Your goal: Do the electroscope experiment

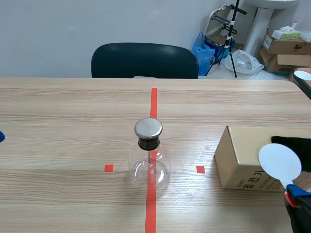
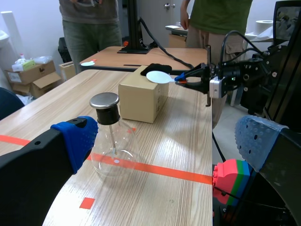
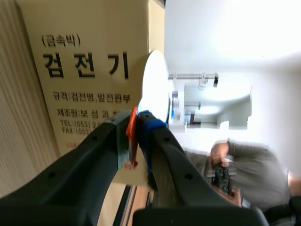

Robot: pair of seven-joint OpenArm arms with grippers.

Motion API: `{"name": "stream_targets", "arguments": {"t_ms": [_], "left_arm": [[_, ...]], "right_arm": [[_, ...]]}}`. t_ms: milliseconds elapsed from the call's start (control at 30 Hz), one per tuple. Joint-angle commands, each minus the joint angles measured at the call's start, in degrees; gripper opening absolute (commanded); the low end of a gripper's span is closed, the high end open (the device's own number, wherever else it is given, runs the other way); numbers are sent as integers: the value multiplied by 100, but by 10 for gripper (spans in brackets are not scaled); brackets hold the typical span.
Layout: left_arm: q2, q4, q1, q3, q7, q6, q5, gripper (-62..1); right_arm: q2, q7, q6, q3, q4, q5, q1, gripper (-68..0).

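One flask (image 1: 151, 165), rod (image 2: 113, 139) inside; box (image 1: 240, 162) near; right hand (image 3: 137, 129) grips disc (image 1: 279, 162).

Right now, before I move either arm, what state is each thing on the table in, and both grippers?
Clear glass flask with metal cap: upright on the red line, stoppered, untouched.
White round disc on orange handle: held aloft by its handle.
Brown cardboard box: standing on the table.
Black cloth: lying on the box.
Left gripper: open, empty.
Right gripper: shut on the disc's handle.
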Motion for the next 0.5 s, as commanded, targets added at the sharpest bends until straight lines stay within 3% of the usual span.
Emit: {"name": "stream_targets", "arguments": {"t_ms": [0,33,67,167,200,333,367,467], "left_arm": [[-20,72,-17,-68,-83,26,-59,14],[-20,72,-17,-68,-83,26,-59,14],[-20,72,-17,-68,-83,26,-59,14],[-20,72,-17,-68,-83,26,-59,14],[-20,72,-17,-68,-83,26,-59,14],[-20,72,-17,-68,-83,26,-59,14],[-20,72,-17,-68,-83,24,-59,14],[-20,72,-17,-68,-83,24,-59,14]], "right_arm": [[31,-994,-275,72,31,173,-28,-667],[31,-1287,-275,72,28,131,-37,-667],[35,-1222,-275,72,28,92,-44,-667],[31,-22,-275,66,31,11,-9,-667],[24,57,-275,66,31,42,-9,-667],[11,-1401,-275,68,28,168,-61,-667],[13,-1320,-275,68,28,127,-76,-667],[11,-138,-275,68,28,33,-55,-667]]}}
